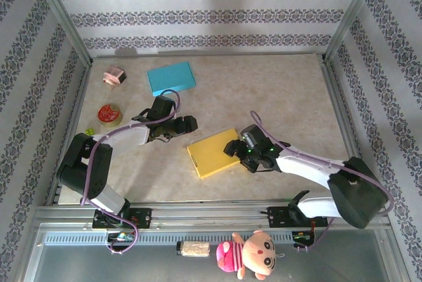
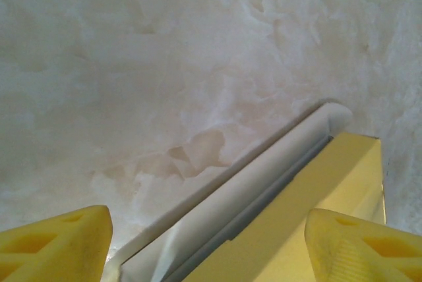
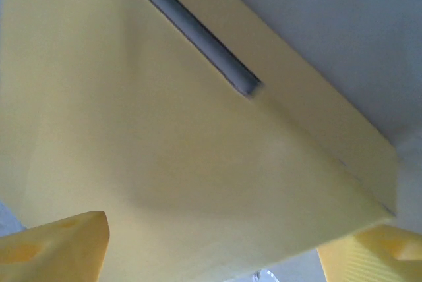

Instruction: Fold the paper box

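Note:
The yellow paper box lies flat near the table's middle. In the left wrist view its corner shows a white inner flap along the edge. My left gripper hovers just up and left of the box, open, with the box's edge between its yellow fingers. My right gripper is at the box's right edge. It stands open with the box's yellow face spanning the gap between its fingers; I cannot tell if they touch it.
A flat blue box lies at the back left of centre. A small pink object and a red round object sit along the left side. A plush toy lies below the front rail, off the table.

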{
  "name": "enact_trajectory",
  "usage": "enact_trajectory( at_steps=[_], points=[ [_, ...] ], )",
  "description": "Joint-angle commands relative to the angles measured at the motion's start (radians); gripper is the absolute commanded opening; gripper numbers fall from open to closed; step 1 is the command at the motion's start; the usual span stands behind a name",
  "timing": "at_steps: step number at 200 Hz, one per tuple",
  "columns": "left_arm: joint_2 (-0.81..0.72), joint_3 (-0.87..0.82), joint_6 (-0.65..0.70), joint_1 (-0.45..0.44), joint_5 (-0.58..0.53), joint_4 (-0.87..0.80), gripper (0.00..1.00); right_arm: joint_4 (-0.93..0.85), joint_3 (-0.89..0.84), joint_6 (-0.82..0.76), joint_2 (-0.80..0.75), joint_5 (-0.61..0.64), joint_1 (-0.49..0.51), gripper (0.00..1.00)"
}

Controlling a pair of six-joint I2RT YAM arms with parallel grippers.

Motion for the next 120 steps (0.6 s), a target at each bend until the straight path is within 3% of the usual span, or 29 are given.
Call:
enact_trajectory(
  at_steps=[1, 49, 89, 120],
  points=[
    [0.0, -0.022, -0.007, 0.008, 0.028, 0.039, 0.77, 0.071, -0.003, -0.014, 0.05, -0.014, 0.004, 0.64],
    [0.027, 0.017, 0.039, 0.04, 0.057, -0.075, 0.77, 0.13, -0.095, -0.152, 0.088, -0.054, -0.06, 0.39],
    [0.01, 0.031, 0.127, 0.071, 0.138, -0.106, 0.77, 0.311, -0.21, -0.366, 0.051, -0.23, -0.194, 0.26],
    [0.01, -0.006, 0.089, 0.104, 0.19, -0.057, 0.77, 0.476, -0.315, -0.396, 0.013, -0.346, -0.269, 0.19]
  ],
)
